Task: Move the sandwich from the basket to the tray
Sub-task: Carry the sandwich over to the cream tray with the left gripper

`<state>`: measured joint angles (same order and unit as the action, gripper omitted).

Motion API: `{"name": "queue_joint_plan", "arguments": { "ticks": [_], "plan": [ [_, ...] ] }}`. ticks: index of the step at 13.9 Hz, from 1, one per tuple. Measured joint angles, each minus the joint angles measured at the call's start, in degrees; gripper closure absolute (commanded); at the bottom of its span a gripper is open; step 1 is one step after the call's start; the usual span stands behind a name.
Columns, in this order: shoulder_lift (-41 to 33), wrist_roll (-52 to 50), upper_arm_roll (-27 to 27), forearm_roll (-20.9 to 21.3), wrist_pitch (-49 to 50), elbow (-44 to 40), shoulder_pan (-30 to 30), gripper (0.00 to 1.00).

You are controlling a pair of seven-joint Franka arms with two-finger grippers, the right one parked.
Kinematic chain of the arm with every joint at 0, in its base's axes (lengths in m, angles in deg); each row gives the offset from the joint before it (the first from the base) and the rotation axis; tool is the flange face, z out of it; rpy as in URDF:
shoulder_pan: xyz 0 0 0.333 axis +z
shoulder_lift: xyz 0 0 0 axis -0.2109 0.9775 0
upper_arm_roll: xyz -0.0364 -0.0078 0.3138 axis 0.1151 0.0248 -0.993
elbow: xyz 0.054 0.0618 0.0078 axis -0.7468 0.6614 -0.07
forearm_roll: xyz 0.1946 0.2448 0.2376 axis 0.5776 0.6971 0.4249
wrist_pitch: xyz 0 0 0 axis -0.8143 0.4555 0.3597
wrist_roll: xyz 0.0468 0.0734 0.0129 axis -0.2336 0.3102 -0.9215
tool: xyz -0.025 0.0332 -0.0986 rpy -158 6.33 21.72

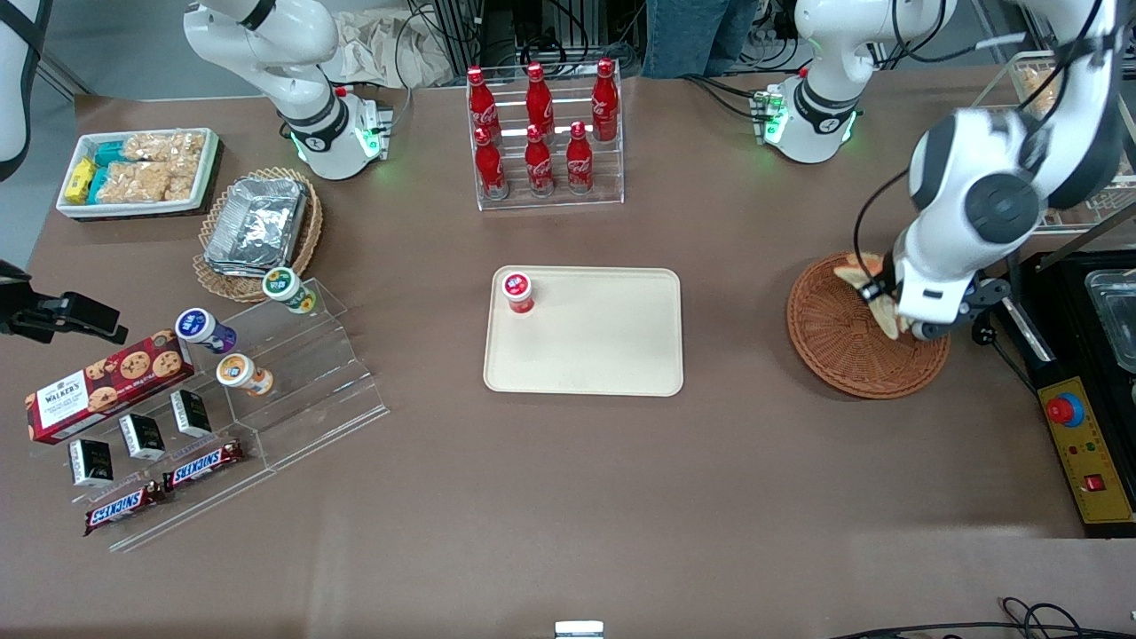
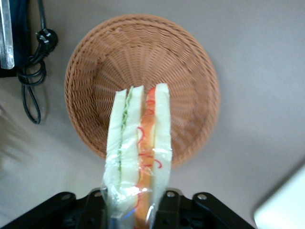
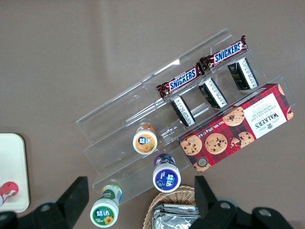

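Observation:
My left gripper (image 2: pixel 131 212) is shut on the sandwich (image 2: pixel 139 143), a plastic-wrapped wedge of pale bread with green and orange-red filling, and holds it lifted above the round reddish-brown wicker basket (image 2: pixel 143 52). The basket looks empty under it. In the front view the gripper (image 1: pixel 898 318) and sandwich (image 1: pixel 864 272) hang over the basket (image 1: pixel 834 346) at the working arm's end of the table. The cream-beige tray (image 1: pixel 603 355) lies at mid-table, and its corner also shows in the left wrist view (image 2: pixel 286 210).
A red-capped cup (image 1: pixel 517 292) stands on the tray. A rack of red cola bottles (image 1: pixel 543 133) stands farther from the front camera than the tray. A black box with a red button (image 1: pixel 1087 444) and cables (image 2: pixel 33 81) lie beside the basket.

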<state>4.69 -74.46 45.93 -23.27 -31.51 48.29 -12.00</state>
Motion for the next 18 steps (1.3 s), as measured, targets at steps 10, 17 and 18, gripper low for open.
{"name": "queue_joint_plan", "arguments": {
  "ticks": [10,17,18],
  "plan": [
    [7.1,7.3,18.9,-12.7,-22.6,-0.4,-4.4,1.0],
    [19.4,-2.0,19.2,6.9,-40.5,8.1,-8.3,1.0],
    [20.7,-5.4,19.2,11.2,-40.7,8.1,-8.3,1.0]
  ]
}}
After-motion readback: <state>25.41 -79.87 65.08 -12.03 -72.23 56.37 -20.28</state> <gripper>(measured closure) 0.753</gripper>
